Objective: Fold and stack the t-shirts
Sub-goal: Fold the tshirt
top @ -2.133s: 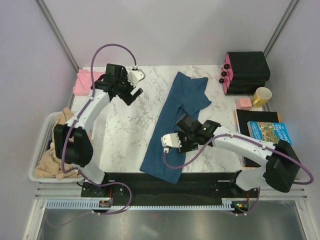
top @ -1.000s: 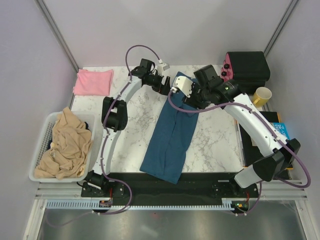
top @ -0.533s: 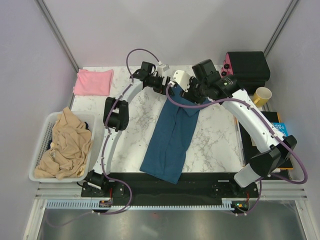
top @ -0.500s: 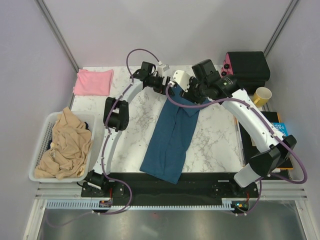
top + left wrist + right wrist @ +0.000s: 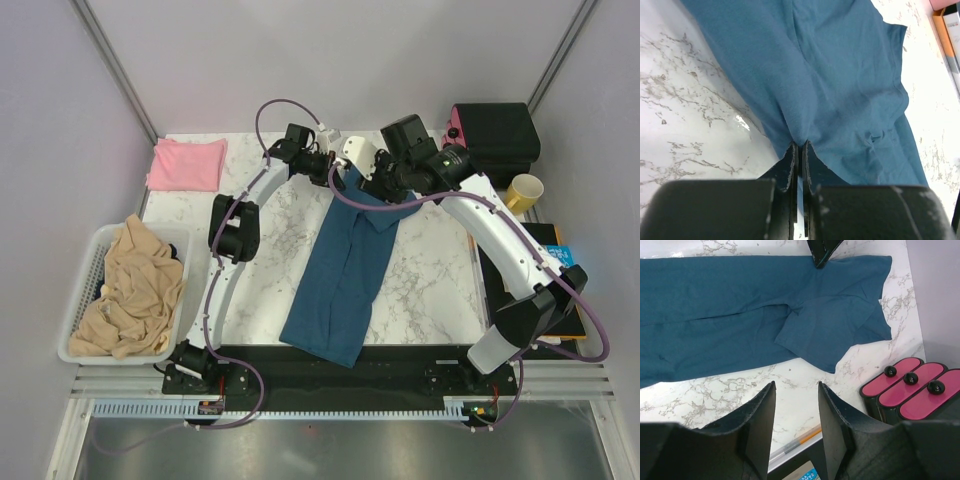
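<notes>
Bright, even light; soft shadows

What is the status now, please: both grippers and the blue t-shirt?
Left gripper shut on left edge of teal t-shirt. Right gripper open, empty. Pink t-shirt lies apart, far left corner.

White marble table (image 5: 260, 250) with a white plastic basket (image 5: 88, 270) at its left side, heaped with tan cloth (image 5: 130, 290). At the far right corner, a black case (image 5: 495, 135) with three pink-faced units (image 5: 910, 390) beside it. Nearby stand a yellow mug (image 5: 523, 192) and a small pink block (image 5: 487, 206); a blue printed book (image 5: 562, 258) lies on a dark board (image 5: 510, 240), and an orange-edged book (image 5: 800, 438) lies under the board
</notes>
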`<state>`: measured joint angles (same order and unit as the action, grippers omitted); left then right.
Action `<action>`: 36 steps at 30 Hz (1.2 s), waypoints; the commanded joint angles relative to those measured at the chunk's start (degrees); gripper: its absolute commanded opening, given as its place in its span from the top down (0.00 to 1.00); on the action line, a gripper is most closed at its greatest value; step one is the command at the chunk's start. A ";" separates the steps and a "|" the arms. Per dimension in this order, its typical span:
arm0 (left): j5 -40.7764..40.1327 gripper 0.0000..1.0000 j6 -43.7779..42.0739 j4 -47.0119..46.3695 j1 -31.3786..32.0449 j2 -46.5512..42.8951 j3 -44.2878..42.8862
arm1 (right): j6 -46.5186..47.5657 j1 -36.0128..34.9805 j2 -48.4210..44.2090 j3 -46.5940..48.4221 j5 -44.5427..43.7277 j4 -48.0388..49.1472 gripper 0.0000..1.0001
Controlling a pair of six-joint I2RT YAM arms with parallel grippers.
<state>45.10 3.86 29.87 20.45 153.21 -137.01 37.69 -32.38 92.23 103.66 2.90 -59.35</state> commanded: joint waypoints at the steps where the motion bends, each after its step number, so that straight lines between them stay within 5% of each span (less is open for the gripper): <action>1: -3.70 0.98 3.17 -1.57 0.21 0.78 -0.98 | -1.13 0.13 0.41 2.87 1.76 0.47 0.53; 27: -22.51 0.98 7.48 -2.18 -9.72 -6.69 3.94 | -1.48 -3.04 1.64 3.92 2.20 0.11 0.55; 28: -21.99 0.93 7.39 -2.36 -9.72 -6.69 3.86 | -1.39 -3.21 1.64 3.75 1.85 0.11 0.55; 29: -21.38 0.78 7.39 -2.27 -9.64 -6.87 3.86 | -1.22 -3.48 1.73 3.40 1.50 0.03 0.54; 31: -19.09 0.30 7.13 -2.27 -9.20 -7.13 4.03 | -0.34 -3.74 1.99 2.78 0.89 -0.15 0.46; 33: -16.46 0.01 7.13 -2.27 -8.76 -7.83 4.12 | -0.16 -4.09 2.34 1.73 0.97 -0.33 0.34; 36: -14.70 0.00 7.48 -2.36 -8.15 -9.50 4.64 | -0.60 -4.01 3.48 0.41 2.73 0.02 0.02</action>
<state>27.64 11.29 27.35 11.42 148.55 -133.16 36.93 -36.14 94.32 105.38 4.29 -59.46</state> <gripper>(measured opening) 0.987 0.762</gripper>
